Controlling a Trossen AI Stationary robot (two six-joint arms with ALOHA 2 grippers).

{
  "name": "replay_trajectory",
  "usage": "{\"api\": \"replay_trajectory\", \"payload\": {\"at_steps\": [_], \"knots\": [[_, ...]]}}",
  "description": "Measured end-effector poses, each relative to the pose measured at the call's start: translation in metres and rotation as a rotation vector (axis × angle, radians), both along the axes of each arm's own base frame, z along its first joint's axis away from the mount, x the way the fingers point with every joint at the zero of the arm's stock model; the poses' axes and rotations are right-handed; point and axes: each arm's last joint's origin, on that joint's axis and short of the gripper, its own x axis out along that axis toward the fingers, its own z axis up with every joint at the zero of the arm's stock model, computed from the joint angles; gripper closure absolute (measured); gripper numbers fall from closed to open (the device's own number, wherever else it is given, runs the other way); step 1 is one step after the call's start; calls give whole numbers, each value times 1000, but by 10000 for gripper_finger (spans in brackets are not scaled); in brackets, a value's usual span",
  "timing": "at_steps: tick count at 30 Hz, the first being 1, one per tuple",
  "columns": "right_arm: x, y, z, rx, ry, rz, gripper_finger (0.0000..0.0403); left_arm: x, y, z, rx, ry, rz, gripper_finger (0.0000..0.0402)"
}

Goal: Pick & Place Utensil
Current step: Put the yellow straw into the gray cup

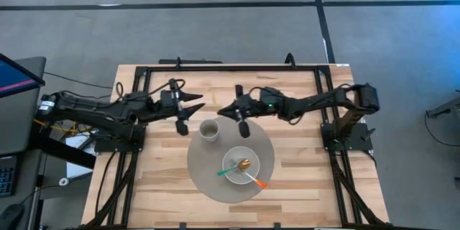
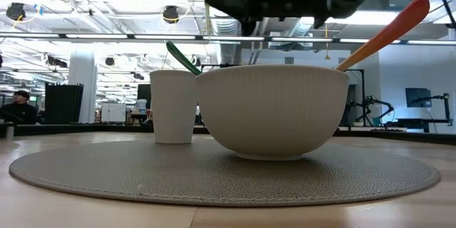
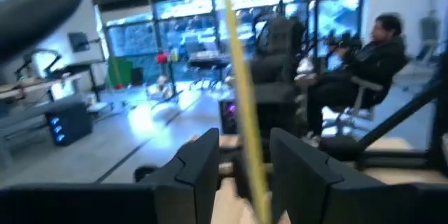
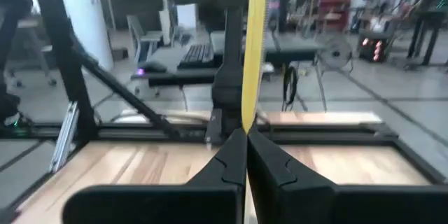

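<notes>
Utensils crossed in the bowl (image 1: pixel 240 169), below the empty grippers: left fingers (image 3: pixel 199 171) apart, right fingers (image 4: pixel 227 164) together.

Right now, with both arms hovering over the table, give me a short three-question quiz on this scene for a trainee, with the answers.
1. True or false: the white cup stands on the round grey mat.
2. Multiple choice: where do the green-handled utensil and the orange-handled utensil rest?
A) in the cup
B) in the white bowl
C) on the bare wood
3. Fill in: going by the wrist views, the left hand is ___ and the right hand is ___.

Key: 1 true; 2 B; 3 open, shut.
</notes>
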Motion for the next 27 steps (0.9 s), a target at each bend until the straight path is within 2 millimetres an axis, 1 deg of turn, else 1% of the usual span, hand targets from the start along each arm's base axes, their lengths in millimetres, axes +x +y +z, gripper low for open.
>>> {"api": "replay_trajectory", "payload": {"at_steps": [4, 6, 8, 12, 15, 20, 21, 27], "knots": [[16, -1, -8, 8, 99, 4, 403, 12, 10, -11, 3, 49, 50, 271], [22, -1, -8, 10, 116, 1, 403, 15, 13, -11, 5, 49, 64, 271], [26, -3, -6, 9, 105, -1, 403, 16, 16, -12, 6, 46, 67, 271], [27, -4, -8, 10, 117, -4, 403, 16, 16, -12, 6, 45, 66, 275], [26, -6, -6, 10, 109, -11, 403, 16, 16, -12, 6, 45, 66, 300], [26, -6, -6, 10, 116, -12, 395, 16, 15, -12, 4, 45, 59, 380], [26, -7, -7, 10, 122, -13, 390, 16, 15, -12, 3, 46, 51, 387], [25, -6, -14, 6, 191, -9, 346, 17, 11, -13, -68, 45, -63, 386]]}}
